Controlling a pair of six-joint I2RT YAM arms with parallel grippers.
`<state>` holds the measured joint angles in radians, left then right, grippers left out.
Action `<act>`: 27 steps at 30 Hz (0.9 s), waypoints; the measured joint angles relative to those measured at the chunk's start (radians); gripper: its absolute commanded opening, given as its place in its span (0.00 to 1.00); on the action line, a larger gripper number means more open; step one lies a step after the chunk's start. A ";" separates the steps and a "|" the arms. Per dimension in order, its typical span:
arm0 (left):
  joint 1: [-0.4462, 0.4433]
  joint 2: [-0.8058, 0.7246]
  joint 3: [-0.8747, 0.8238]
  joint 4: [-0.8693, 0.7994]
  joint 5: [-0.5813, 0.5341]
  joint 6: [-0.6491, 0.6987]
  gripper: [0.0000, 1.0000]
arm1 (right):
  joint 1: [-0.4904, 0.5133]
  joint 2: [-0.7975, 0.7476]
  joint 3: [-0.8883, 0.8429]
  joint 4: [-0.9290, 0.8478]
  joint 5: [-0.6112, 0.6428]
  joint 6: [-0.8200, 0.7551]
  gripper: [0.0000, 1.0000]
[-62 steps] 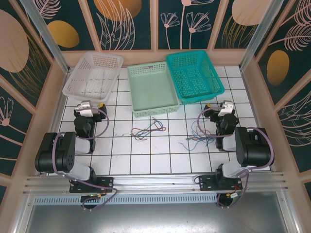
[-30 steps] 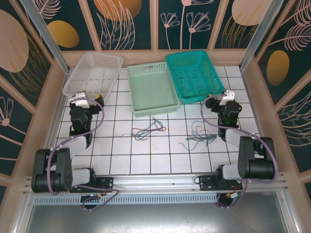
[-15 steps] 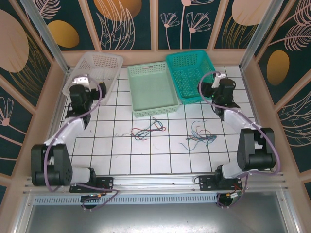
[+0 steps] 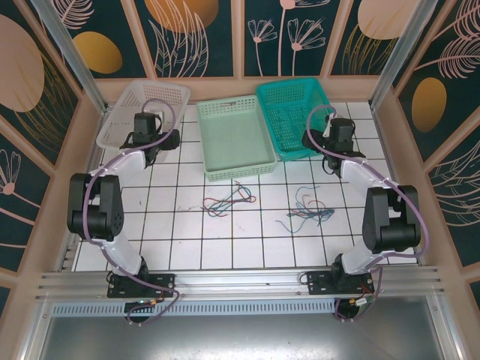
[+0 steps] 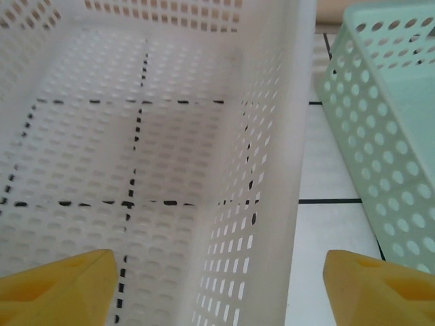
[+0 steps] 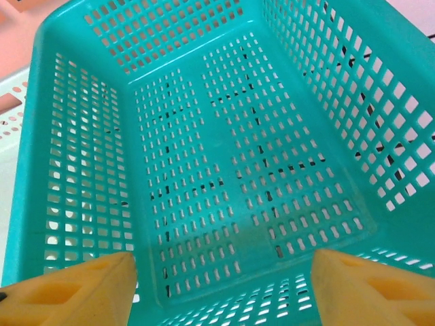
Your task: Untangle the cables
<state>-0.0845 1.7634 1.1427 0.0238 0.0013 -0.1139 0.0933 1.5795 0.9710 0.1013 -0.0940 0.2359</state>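
The cables (image 4: 229, 199) lie mid table (image 4: 187, 244), well apart from our left gripper (image 5: 221, 282) and right gripper (image 6: 221, 285), both wide and empty; we stretch our arms to the far edge.

The cables (image 4: 238, 192) lie flat on the white gridded table (image 4: 187, 247) in two loose tangles, well apart from each other. The left tangle (image 4: 225, 201), near the front wall of the pale green basket (image 4: 234, 135), consists of thin, curly wires in blue, green and reddish colours that cross and overlap. The right tangle (image 4: 307, 210) consists of blue, green and dark wires, looped at the far side and splayed at the near side.
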 measured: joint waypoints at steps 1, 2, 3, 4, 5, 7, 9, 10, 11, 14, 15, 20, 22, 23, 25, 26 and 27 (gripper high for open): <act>-0.002 0.014 0.008 -0.009 0.006 -0.001 0.73 | 0.000 0.000 0.000 -0.003 0.001 0.005 0.69; -0.003 0.024 0.014 -0.018 0.011 -0.002 0.72 | -0.001 0.000 0.000 -0.005 0.003 0.007 0.69; -0.006 0.032 0.017 -0.025 0.014 -0.003 0.70 | -0.001 0.000 0.000 -0.006 0.008 0.010 0.69; -0.009 0.038 0.017 -0.032 0.017 -0.005 0.66 | -0.001 0.000 0.000 -0.006 0.011 0.011 0.69; -0.012 0.041 0.017 -0.037 0.019 -0.009 0.62 | -0.001 0.000 0.000 -0.006 0.016 0.014 0.69; -0.019 0.044 0.017 -0.049 0.025 -0.021 0.49 | -0.002 -0.001 0.000 -0.006 0.023 0.017 0.70; -0.024 0.044 0.017 -0.055 0.037 -0.031 0.39 | -0.003 -0.004 0.000 -0.008 0.027 0.021 0.70; -0.027 0.044 0.017 -0.055 0.044 -0.033 0.35 | -0.005 -0.007 0.000 -0.010 0.028 0.026 0.70; -0.029 0.044 0.017 -0.055 0.053 -0.040 0.32 | -0.007 -0.011 0.000 -0.011 0.031 0.030 0.70; -0.038 0.044 0.017 -0.055 0.082 -0.057 0.29 | -0.016 -0.029 -0.002 -0.016 0.042 0.037 0.70; -0.043 0.044 0.017 -0.055 0.093 -0.064 0.27 | -0.020 -0.037 -0.003 -0.016 0.044 0.037 0.70; -0.085 0.033 0.008 -0.055 0.123 -0.111 0.23 | -0.024 -0.068 -0.007 -0.021 0.048 0.041 0.70; -0.103 0.026 0.005 -0.055 0.127 -0.135 0.24 | -0.024 -0.082 -0.016 -0.021 0.048 0.044 0.70; -0.112 0.023 0.005 -0.055 0.129 -0.153 0.24 | -0.024 -0.087 -0.020 -0.023 0.048 0.044 0.70; -0.128 0.019 0.004 -0.056 0.130 -0.181 0.26 | -0.024 -0.097 -0.025 -0.024 0.046 0.044 0.70; -0.136 0.017 0.003 -0.056 0.129 -0.197 0.27 | -0.024 -0.101 -0.028 -0.024 0.043 0.043 0.70; -0.143 0.013 0.000 -0.058 0.124 -0.214 0.28 | -0.024 -0.107 -0.032 -0.025 0.040 0.042 0.70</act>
<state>-0.2279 1.7767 1.1423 -0.0341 0.1257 -0.3279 0.0689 1.4727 0.9390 0.0761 -0.0536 0.2783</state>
